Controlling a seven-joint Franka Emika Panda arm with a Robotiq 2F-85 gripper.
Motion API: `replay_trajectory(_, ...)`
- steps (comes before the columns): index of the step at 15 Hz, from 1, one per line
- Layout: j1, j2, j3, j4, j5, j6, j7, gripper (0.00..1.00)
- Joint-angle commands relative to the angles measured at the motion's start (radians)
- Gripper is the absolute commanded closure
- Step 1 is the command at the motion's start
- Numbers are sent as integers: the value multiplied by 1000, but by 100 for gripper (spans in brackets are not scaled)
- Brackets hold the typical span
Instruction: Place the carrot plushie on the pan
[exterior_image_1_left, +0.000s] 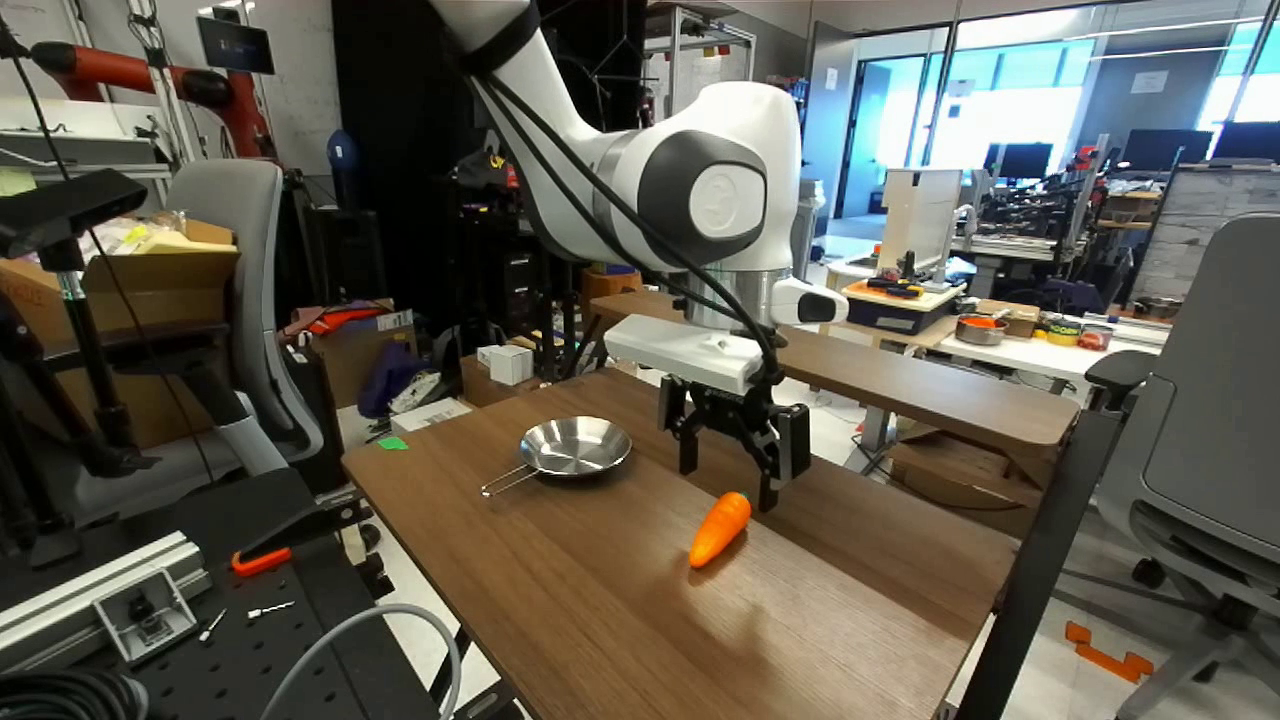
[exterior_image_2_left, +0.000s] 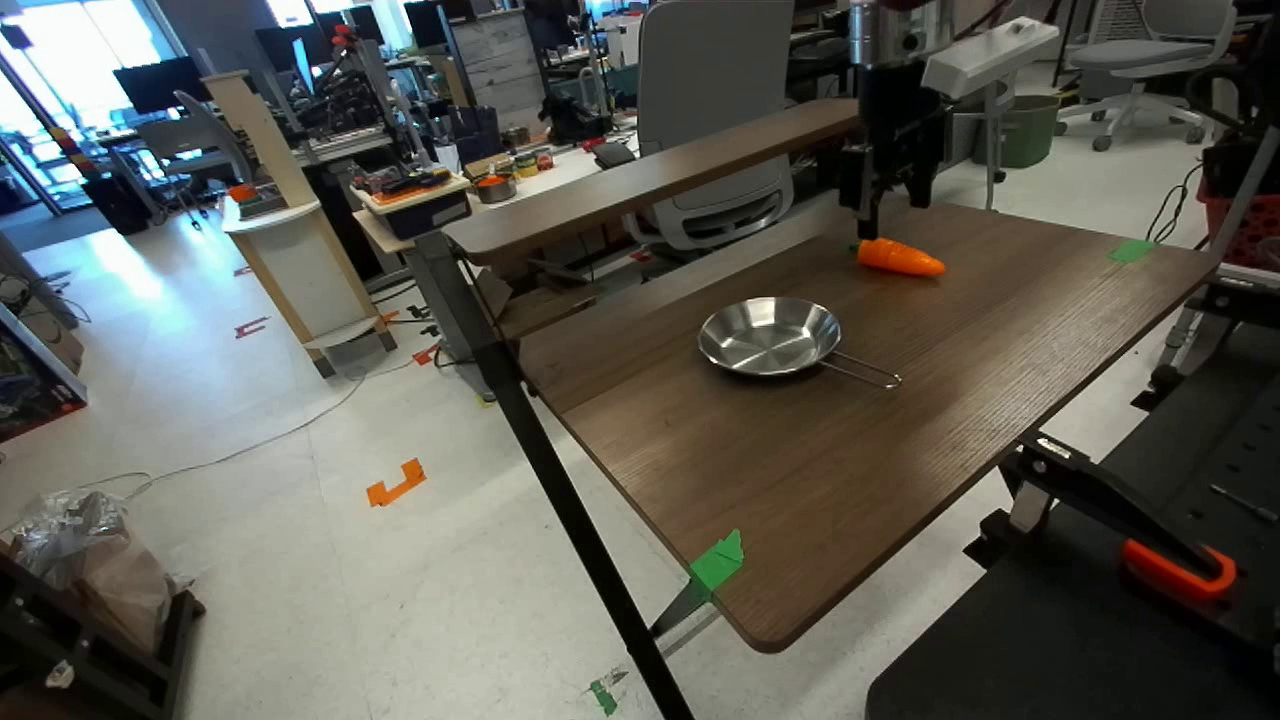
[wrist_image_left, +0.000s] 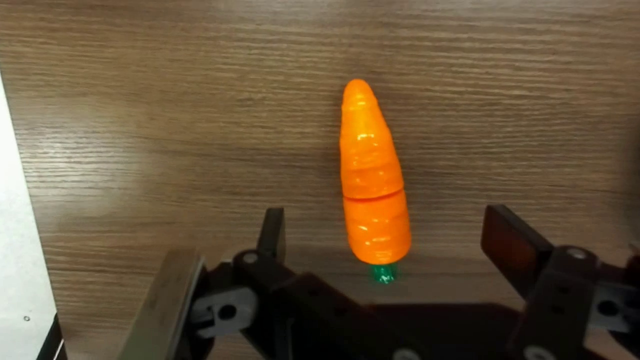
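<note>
That glossy carrot (exterior_image_1_left: 721, 530), right of and nearer than the pan (exterior_image_1_left: 577, 447) on the surface (exterior_image_1_left: 590, 580) in an exterior view, looks light, stiff and slick to me, so I'd have the wide-spread, empty claw (exterior_image_1_left: 728, 486) pinch its thick end.

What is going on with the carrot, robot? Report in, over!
Gripper open, holding nothing. Carrot lying on the table, green end toward the gripper. Nothing seen standing between carrot and pan.
</note>
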Motion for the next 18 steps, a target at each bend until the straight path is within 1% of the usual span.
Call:
replay_trajectory(1,3,59,10,77,2,-14,-17,0)
replay_trajectory(8,1,129,22,131,8,-24,-17,0)
replay_trajectory(18,-5,162,26,162,15,-42,-21,1)
